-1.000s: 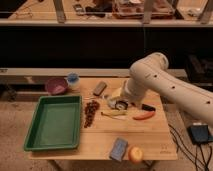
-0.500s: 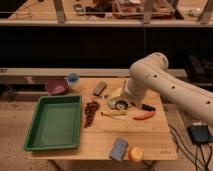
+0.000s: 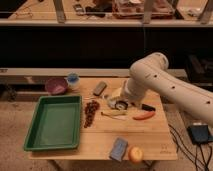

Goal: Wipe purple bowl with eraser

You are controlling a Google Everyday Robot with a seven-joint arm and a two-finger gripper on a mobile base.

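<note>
The purple bowl point(image 3: 56, 85) sits at the table's far left corner, next to a pale blue cup point(image 3: 73, 80). The eraser point(image 3: 100, 88), a dark grey block, lies flat near the table's back edge, right of the cup. My gripper point(image 3: 119, 104) hangs high over the table's middle, at the end of the white arm point(image 3: 155, 75), just right of and a little nearer than the eraser. It is well to the right of the bowl.
A green tray point(image 3: 55, 122) fills the table's left side. Dark grapes point(image 3: 91, 113), a banana point(image 3: 114, 114) and a red pepper point(image 3: 144, 116) lie mid-table. A blue-grey pad point(image 3: 118, 148) and an orange point(image 3: 135, 154) sit at the front edge.
</note>
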